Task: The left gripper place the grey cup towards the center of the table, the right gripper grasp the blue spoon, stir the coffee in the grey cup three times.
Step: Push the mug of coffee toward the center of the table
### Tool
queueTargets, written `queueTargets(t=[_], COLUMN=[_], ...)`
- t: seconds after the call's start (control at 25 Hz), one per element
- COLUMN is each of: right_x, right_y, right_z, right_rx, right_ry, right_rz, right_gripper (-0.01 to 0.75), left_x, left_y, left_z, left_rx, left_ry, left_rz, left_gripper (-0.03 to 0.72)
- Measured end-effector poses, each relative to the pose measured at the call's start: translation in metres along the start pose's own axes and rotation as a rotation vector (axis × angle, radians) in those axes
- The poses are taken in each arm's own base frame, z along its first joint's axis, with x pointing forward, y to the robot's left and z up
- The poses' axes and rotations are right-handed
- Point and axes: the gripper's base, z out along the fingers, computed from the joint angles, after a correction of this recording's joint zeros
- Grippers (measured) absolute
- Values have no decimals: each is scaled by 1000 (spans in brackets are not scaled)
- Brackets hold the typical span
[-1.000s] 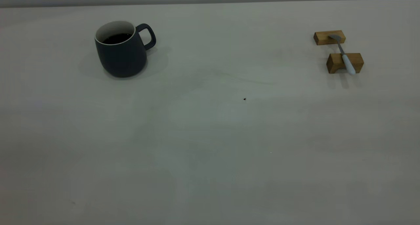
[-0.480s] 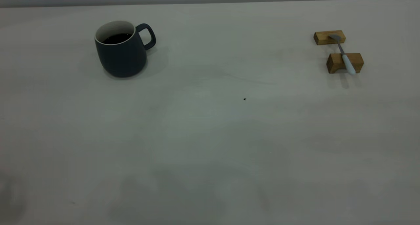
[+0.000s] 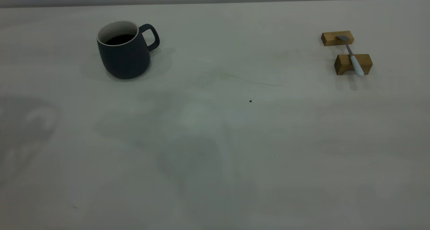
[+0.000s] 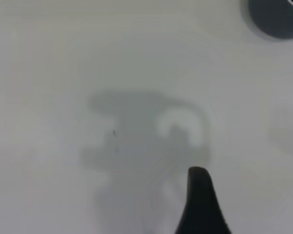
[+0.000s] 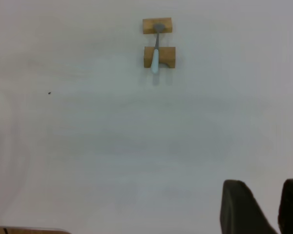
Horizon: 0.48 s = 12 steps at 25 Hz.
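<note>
My left gripper (image 4: 201, 204) hovers over bare table (image 3: 215, 139), fingers wide open; grey cup (image 3: 123, 50) with coffee (image 3: 119, 39) well ahead. My right gripper (image 5: 263, 207), fingers slightly apart, empty; blue spoon (image 5: 155, 57) far ahead across two wooden blocks (image 5: 159, 57).

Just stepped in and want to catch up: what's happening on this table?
Nothing is being handled yet. The grey cup with coffee stands at the table's far left, untouched. The blue spoon lies across two wooden blocks at the far right. The left gripper hangs above bare table short of the cup. The right gripper is well back from the spoon, its fingers apart.
</note>
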Motion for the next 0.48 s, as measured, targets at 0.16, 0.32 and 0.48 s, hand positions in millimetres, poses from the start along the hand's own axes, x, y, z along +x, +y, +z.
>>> queueTargets(t=[0.16, 0.32, 0.48], right_x=[0, 0, 0], right_y=[0, 0, 0], right_z=[0, 0, 0], right_rx=[0, 0, 0], right_ry=[0, 0, 0], right_rz=[0, 0, 0], right_gripper=[238, 238, 238], left_x=[-38, -71, -98], left_y=[11, 20, 18], left_z=[44, 83, 119], left_rx=[10, 20, 26], left_ry=[31, 25, 6], left_rz=[110, 240, 454], left_gripper=[585, 585, 585])
